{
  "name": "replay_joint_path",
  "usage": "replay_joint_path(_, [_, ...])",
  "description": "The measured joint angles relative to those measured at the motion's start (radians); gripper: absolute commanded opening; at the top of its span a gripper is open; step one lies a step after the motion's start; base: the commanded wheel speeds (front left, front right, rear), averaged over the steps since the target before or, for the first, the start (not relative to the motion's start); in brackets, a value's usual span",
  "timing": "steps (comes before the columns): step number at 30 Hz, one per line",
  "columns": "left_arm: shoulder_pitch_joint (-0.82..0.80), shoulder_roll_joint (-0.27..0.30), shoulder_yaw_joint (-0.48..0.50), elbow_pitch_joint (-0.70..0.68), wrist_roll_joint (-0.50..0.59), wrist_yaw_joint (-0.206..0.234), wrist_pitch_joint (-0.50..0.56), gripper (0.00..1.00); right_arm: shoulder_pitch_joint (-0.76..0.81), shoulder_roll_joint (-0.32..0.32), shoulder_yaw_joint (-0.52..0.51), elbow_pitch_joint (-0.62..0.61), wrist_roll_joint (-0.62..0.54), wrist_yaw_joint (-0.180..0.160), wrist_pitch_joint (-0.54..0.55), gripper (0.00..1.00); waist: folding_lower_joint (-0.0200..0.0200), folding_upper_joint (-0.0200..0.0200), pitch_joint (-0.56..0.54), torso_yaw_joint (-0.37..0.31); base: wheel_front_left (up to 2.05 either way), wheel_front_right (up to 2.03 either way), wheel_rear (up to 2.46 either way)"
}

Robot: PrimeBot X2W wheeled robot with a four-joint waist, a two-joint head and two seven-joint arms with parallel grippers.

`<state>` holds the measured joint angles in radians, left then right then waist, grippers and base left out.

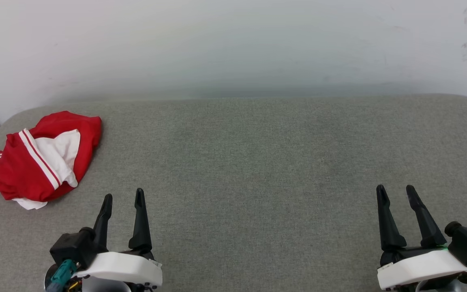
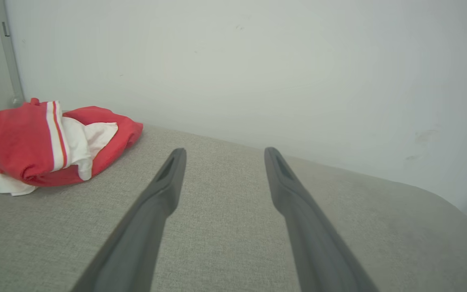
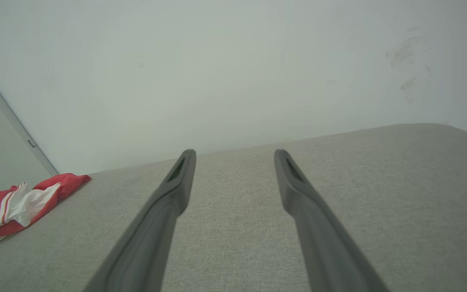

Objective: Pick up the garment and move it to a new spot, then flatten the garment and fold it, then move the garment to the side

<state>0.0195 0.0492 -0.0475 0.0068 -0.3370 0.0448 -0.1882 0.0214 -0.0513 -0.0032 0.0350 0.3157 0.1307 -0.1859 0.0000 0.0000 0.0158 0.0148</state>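
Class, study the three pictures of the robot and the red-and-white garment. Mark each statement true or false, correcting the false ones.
1. The garment lies crumpled at the left of the grey surface. True.
2. The left hand grips the garment. False: it is open and apart from it.
3. The right hand is open and holds nothing. True.
4. The garment is spread flat. False: it lies in a bunched heap.

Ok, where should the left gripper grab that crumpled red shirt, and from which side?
Likely the raised fold by the striped trim atop the garment, left gripper descending from above on its near side: it is bunched in a heap, nearest that arm.
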Motion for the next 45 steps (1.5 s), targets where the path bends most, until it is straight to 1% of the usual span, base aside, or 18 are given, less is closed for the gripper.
replay_joint_path(13, [0.016,0.0,-0.011,-0.005,0.107,-0.009,-0.027,1.0,0.007,0.0,0.006,-0.014,-0.104,0.0,-0.028,1.0,0.0,0.0,0.0,0.002,0.0,0.0,0.0])
replay_joint_path(32, [0.028,0.0,-0.014,-0.009,0.226,-0.008,-0.062,1.0,0.019,0.0,0.006,-0.028,-0.17,0.0,-0.065,1.0,0.0,0.0,0.006,-0.001,0.0,0.0,0.0])
replay_joint_path(39, [0.032,0.0,-0.016,0.001,0.246,-0.01,-0.072,1.0,0.024,0.0,0.006,-0.023,-0.185,0.0,-0.077,1.0,0.0,0.0,0.006,0.001,0.0,0.0,0.0])
replay_joint_path(45, [0.033,0.0,-0.014,0.016,0.224,-0.017,-0.075,1.0,0.025,0.0,0.002,-0.009,-0.165,0.0,-0.077,1.0,0.0,0.0,0.003,0.001,0.0,0.0,0.0])
